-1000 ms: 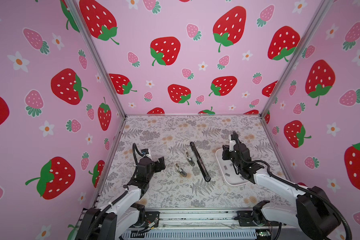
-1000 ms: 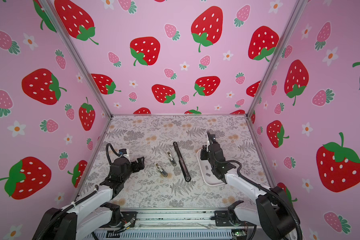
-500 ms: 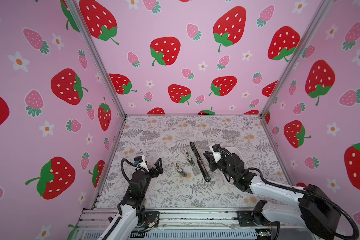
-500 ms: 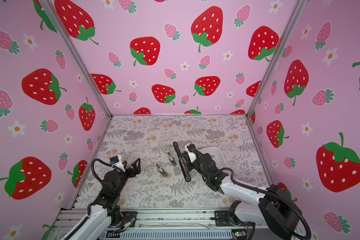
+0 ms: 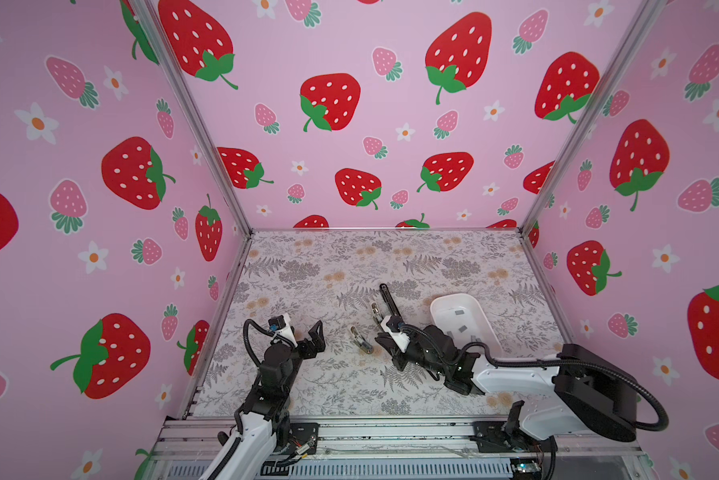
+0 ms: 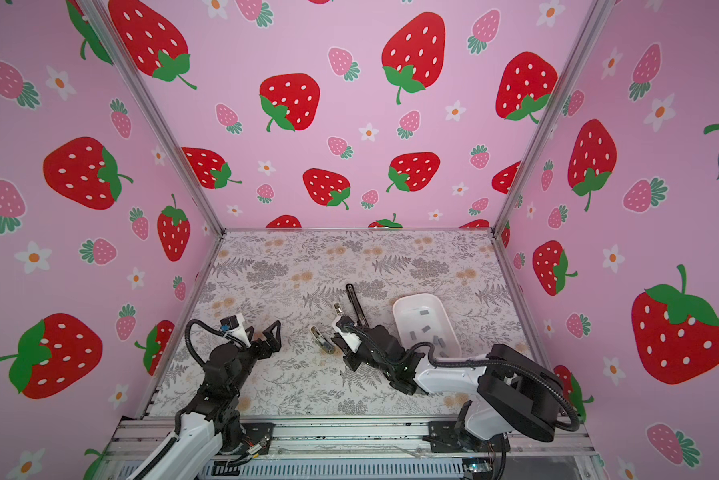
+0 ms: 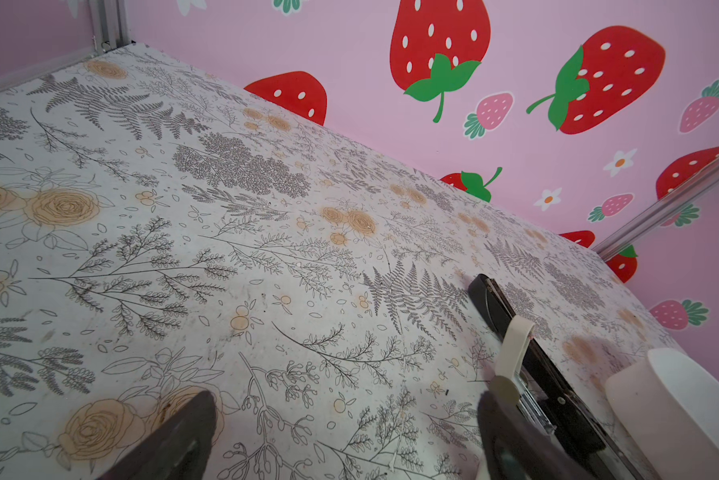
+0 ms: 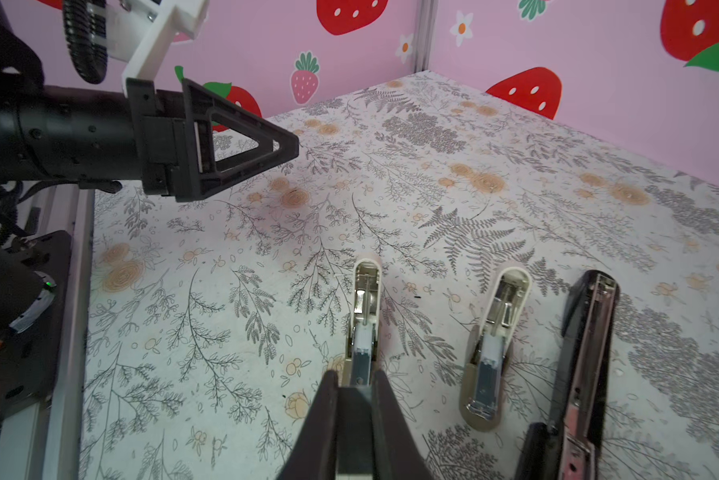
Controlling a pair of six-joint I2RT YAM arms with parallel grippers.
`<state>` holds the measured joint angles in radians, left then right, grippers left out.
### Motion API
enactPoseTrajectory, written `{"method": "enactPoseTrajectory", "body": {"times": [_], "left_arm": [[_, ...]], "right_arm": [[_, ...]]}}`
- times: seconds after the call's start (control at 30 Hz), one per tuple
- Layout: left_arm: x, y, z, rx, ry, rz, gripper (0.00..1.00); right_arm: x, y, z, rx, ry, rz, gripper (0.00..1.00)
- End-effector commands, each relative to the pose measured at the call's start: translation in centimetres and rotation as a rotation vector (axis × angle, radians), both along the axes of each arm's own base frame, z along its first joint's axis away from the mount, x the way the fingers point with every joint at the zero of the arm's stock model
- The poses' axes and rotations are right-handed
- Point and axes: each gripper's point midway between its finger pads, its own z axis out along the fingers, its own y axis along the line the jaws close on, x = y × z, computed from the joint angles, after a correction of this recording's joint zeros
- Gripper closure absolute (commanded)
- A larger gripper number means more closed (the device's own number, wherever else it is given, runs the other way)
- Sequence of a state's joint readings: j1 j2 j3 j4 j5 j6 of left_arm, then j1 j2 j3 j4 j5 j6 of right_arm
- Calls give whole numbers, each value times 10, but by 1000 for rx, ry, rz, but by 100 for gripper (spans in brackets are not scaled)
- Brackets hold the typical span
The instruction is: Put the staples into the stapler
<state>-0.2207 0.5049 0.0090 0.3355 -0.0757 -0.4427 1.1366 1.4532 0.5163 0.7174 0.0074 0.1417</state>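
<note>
Three opened staplers lie side by side on the desk (image 5: 328, 386). Their long axes are roughly parallel, running from the near edge toward the back wall with a slight lean to the left. The small cream stapler (image 8: 364, 316) on the left has its metal channel facing up. Beside it sit a second small stapler (image 8: 490, 353) and a long black stapler (image 8: 586, 353), whose near end is cut off in the right wrist view. The right tool (image 8: 355, 378) hangs over the near end of the cream stapler and hides that end. Its fingers are together, and whether a strip is pinched between them cannot be made out. The staples (image 6: 426, 329) lie as short grey strips in the white tray (image 6: 416, 297), right of the black stapler, pointing different ways. The right arm covers the tray's near part. The left tool (image 5: 303, 334) hovers over bare desk left of the staplers, fingers wide apart.
</note>
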Motion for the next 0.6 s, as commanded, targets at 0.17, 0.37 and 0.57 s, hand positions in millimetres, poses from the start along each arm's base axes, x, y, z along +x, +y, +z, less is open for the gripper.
{"method": "enactPoseTrajectory", "body": {"times": [0.17, 0.37, 0.57], "left_arm": [[0, -1, 12, -18, -33, -1, 1], [0, 4, 9, -11, -1, 30, 1], [-6, 13, 8, -12, 13, 73, 1]], "right_arm": [[2, 25, 1, 69, 28, -18, 86], [13, 41, 8, 5, 0, -42, 86], [26, 36, 15, 0, -68, -72, 86]]}}
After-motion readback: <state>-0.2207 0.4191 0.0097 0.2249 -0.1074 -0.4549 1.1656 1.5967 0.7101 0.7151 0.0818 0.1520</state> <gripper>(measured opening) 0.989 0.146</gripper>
